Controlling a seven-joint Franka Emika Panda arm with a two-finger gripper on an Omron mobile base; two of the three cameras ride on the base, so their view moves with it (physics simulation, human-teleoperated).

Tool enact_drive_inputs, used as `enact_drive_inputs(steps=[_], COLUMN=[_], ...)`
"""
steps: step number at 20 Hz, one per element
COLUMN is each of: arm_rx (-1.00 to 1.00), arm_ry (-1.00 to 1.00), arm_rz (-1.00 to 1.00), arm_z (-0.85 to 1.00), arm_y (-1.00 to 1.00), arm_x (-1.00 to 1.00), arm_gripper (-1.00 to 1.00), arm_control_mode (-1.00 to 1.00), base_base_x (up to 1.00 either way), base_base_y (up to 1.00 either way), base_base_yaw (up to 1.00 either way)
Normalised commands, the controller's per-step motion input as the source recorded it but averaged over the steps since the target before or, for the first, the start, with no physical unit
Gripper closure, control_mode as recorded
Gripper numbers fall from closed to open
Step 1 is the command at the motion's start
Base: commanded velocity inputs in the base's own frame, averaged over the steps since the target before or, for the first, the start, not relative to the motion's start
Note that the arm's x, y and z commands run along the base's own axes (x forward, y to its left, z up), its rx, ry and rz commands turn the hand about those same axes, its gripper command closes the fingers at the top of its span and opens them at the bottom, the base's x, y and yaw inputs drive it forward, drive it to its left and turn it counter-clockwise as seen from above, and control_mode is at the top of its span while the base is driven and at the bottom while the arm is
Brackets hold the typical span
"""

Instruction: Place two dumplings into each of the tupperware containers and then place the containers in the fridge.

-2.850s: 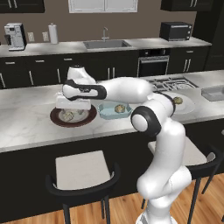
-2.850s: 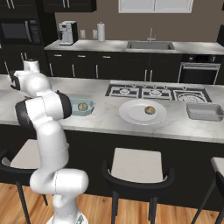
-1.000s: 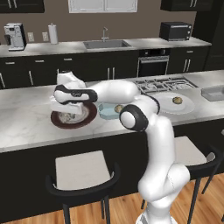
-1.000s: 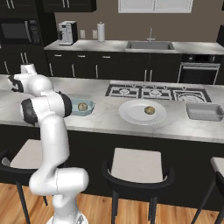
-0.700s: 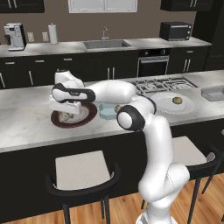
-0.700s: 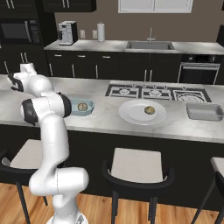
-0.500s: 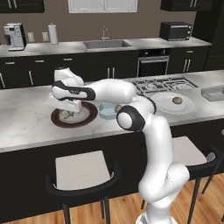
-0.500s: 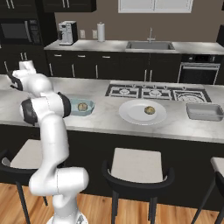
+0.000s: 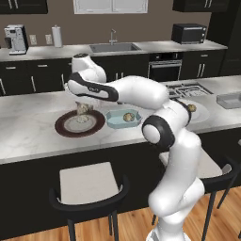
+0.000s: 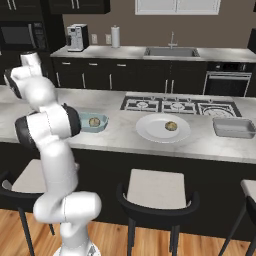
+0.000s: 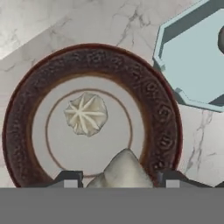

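My gripper (image 9: 83,106) hangs just above the dark-brown-rimmed plate (image 9: 63,127), shut on a tan dumpling (image 11: 121,169) that sits between the two fingertips (image 11: 70,178). A second dumpling (image 11: 85,113) lies on the plate's pale centre. Right of the plate stands the light blue tupperware container (image 9: 123,118) (image 11: 192,61) with one dumpling (image 9: 127,116) (image 10: 93,121) inside. The clear greyish container (image 10: 233,127) (image 9: 230,100) rests at the counter's far right. The fridge is out of view.
A round white plate (image 10: 150,131) with one dumpling (image 10: 171,126) on it sits in front of the cooktop (image 10: 172,106). Stools (image 9: 87,188) stand along the counter's near side. Sink (image 9: 112,47), coffee machine (image 9: 16,38) and microwave (image 9: 189,33) line the back counter.
The jaws narrowed onto a dumpling on the brown-rimmed plate, and the hand has risen slightly with it. Everything else stays put.
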Motion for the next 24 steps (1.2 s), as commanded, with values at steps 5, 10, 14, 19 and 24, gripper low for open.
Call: enact_drive_inputs(steps=[5,10,14,19,24], arm_rx=[0.16,0.13,0.16,0.16,0.01], arm_ry=[-0.28,-0.02,0.04,0.13,0.16], arm_rz=[0.0,-0.04,-0.07,-0.07,-0.21], arm_z=[0.1,0.16,0.06,0.09,0.0], arm_y=[-1.0,-1.0,-1.0,-0.77,-0.1], arm_x=[-0.61,-0.22,0.02,0.31,0.51], arm_gripper=[1.0,1.0,1.0,1.0,1.0], arm_control_mode=[-1.0,-1.0,-1.0,-1.0,-1.0], base_base_x=[0.0,0.0,0.0,0.0,0.0], base_base_y=[0.0,0.0,0.0,0.0,0.0], base_base_yaw=[0.0,0.0,0.0,0.0,0.0])
